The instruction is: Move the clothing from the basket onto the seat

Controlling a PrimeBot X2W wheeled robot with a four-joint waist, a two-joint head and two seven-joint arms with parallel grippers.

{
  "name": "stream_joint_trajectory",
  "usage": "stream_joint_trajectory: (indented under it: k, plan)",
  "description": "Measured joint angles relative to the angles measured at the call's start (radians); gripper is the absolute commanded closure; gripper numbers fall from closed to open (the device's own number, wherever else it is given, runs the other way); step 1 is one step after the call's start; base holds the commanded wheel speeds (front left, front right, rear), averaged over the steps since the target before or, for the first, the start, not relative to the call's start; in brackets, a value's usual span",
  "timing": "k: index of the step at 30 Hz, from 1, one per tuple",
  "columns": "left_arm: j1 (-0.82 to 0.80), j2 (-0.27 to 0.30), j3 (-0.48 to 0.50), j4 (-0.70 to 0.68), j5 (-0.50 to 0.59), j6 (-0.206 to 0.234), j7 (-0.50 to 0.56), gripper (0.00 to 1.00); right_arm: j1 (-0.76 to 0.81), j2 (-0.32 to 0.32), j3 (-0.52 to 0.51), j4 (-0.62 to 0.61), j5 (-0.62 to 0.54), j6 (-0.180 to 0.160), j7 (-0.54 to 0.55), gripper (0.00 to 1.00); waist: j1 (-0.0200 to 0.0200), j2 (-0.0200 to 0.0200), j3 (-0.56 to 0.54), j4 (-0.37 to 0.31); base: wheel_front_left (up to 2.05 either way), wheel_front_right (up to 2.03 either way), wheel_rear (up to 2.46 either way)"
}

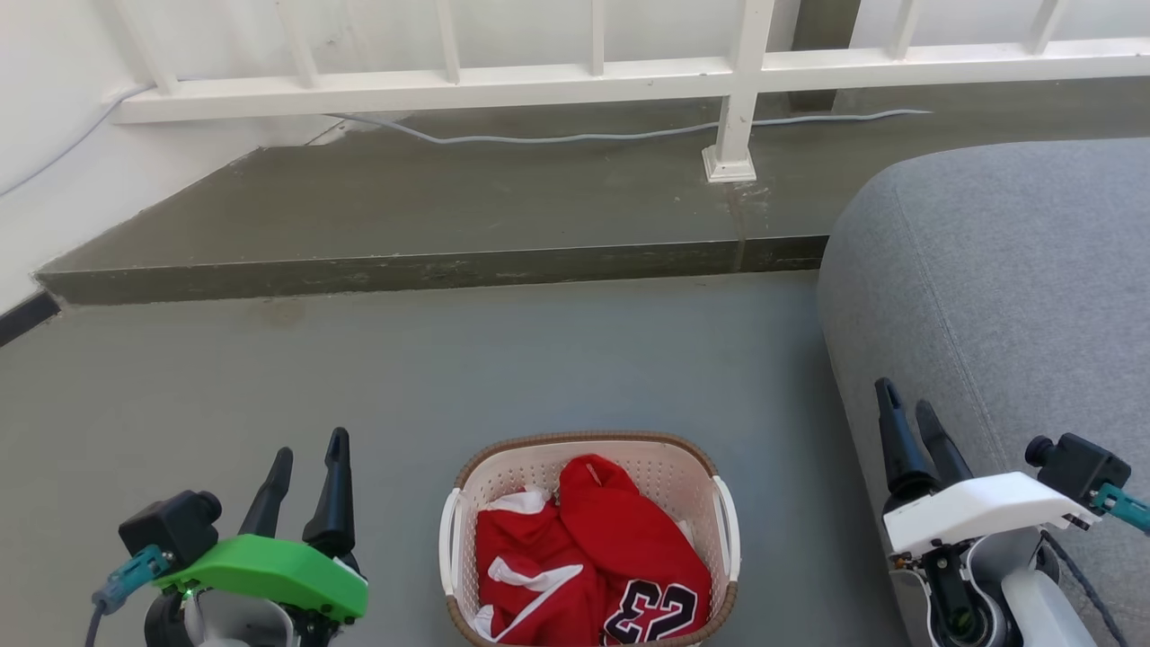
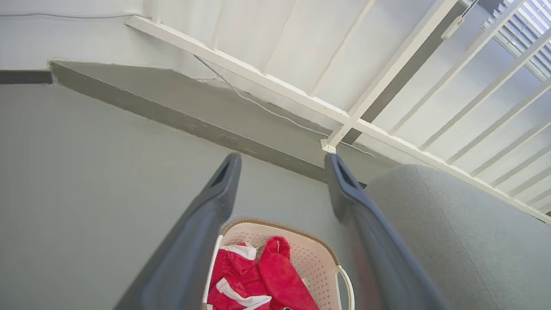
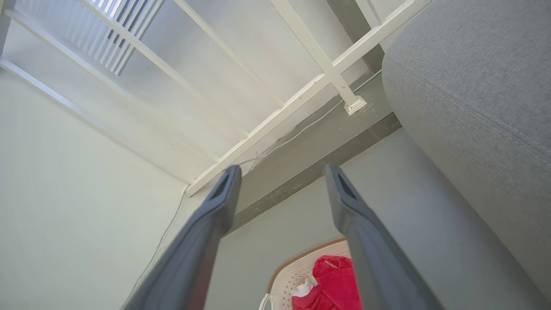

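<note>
Head view shows crumpled red clothing (image 1: 620,539) in a perforated basket (image 1: 662,464), left hand (image 1: 312,443) and right hand (image 1: 904,395) splayed.

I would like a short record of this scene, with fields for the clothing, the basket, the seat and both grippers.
clothing: two red fabric garments with white trim, crumpled inside the basket; one shows a black "23"
basket: small, cream-white perforated plastic, brown braided rim; stands on the grey floor
seat: large grey fabric cushion, to the right of the basket; visible part bare
left gripper: open, holding nothing
right gripper: open, holding nothing
progress: nothing on the seat yet
</note>
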Motion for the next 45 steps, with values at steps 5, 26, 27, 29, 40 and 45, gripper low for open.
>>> stream_joint_trajectory:
  k: [5, 26, 27, 29, 40, 45]
  plan:
    - [0.000, 0.002, -0.015, -0.023, 0.079, 0.012, -0.018, 0.00, 0.008, -0.003, 0.012, -0.012, -0.072, -0.016, -0.020, 0.00, 0.0000, 0.0000, -0.001, -0.001, 0.00, 0.00, 0.00]
    - [0.025, 0.005, -0.069, -0.072, 0.381, 0.062, -0.096, 0.00, 0.016, -0.012, 0.074, -0.070, -0.384, -0.062, -0.096, 0.00, 0.0000, 0.0000, -0.012, -0.007, 0.00, 0.00, 0.00]
    - [0.027, 0.005, -0.072, -0.074, 0.394, 0.066, -0.099, 0.00, 0.019, -0.013, 0.078, -0.073, -0.399, -0.069, -0.097, 0.00, 0.0000, 0.0000, -0.013, -0.007, 0.00, 0.00, 0.00]
    - [0.029, 0.005, -0.077, -0.080, 0.409, 0.071, -0.106, 0.00, 0.026, -0.013, 0.085, -0.077, -0.430, -0.070, -0.105, 0.00, 0.0000, 0.0000, -0.014, -0.007, 0.00, 0.00, 0.00]
    - [0.044, 0.008, -0.094, -0.094, 0.558, 0.092, -0.144, 0.00, 0.031, -0.017, 0.118, -0.107, -0.585, -0.096, -0.143, 0.00, -0.0001, 0.0000, -0.017, -0.009, 0.00, 0.00, 0.00]
    - [0.045, 0.008, -0.102, -0.111, 0.586, 0.096, -0.153, 0.00, 0.031, -0.018, 0.126, -0.115, -0.624, -0.103, -0.153, 0.00, -0.0001, 0.0000, -0.016, -0.009, 0.00, 0.00, 0.00]
